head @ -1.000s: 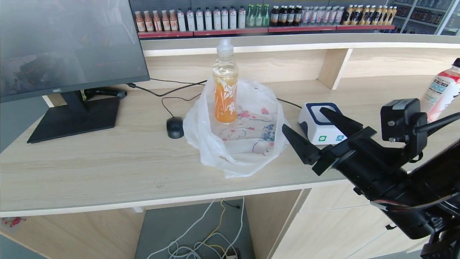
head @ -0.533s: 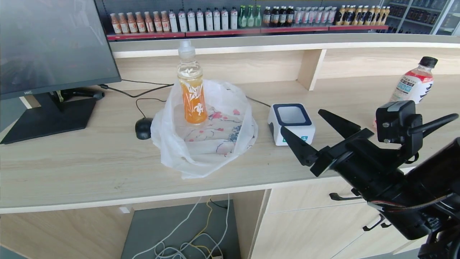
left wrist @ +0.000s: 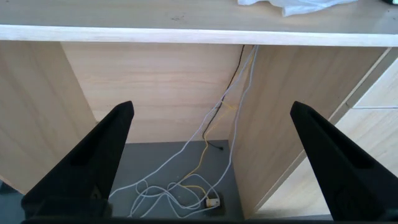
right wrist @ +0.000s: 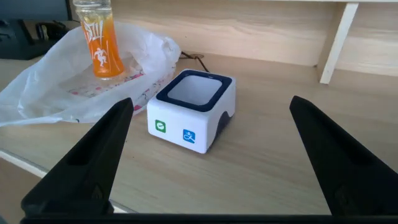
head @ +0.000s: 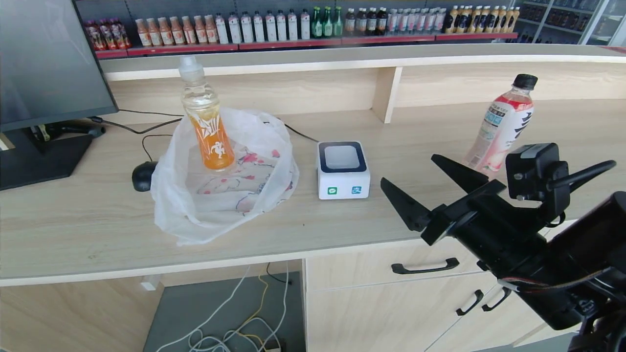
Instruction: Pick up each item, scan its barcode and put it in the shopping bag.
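The right gripper hangs over the front edge of the counter with its jaws spread wide and nothing between them. It points towards the barcode scanner, which sits just beyond it. The left gripper is also wide open and empty, held well above counter height, facing the open space under the counter where loose cables hang.

By my reckoning the job is about half done. The orange drink bottle stands upright inside the open plastic shopping bag, left of the scanner. The pink-labelled bottle stands on the counter well to the scanner's right, near the right arm, and looks unscanned and unbagged.

I count two bottles, one bag, one scanner, two grippers, one mouse beside the bag and one monitor.
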You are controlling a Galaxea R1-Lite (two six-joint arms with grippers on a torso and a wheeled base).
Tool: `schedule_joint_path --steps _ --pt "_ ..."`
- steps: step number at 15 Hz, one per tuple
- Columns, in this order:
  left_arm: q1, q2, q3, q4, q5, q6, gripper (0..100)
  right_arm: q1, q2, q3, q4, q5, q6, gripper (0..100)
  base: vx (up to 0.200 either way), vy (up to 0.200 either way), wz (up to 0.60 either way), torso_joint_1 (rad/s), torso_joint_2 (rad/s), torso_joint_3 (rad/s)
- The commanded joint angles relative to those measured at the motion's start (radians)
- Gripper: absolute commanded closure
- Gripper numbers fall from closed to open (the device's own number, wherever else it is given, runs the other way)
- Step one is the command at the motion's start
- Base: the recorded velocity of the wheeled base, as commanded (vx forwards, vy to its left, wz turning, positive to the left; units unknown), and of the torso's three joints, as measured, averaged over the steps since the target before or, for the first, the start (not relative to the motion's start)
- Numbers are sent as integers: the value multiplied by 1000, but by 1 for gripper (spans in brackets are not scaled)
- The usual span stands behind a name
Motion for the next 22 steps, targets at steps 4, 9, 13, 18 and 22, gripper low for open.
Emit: schedule_joint_path --steps 4,9,13,18,22 --pt "0 0 0 0 0 0 0 -4 6 -2 -1 0 -1 0 0 -200 0 2 6 2" --pt "0 0 0 0 0 3 0 -12 6 7 -1 -95 0 0 0 -120 0 0 -2 -1" --pt "2 0 0 0 0 3 0 -21 -5 18 -1 -135 -3 0 0 0 0 0 0 0" --pt "0 0 0 0 0 3 0 -110 4 -51 75 -132 -3 0 0 0 0 0 0 0" --pt "0 0 0 0 0 3 0 -165 41 -125 135 -103 2 0 0 0 0 0 0 0"
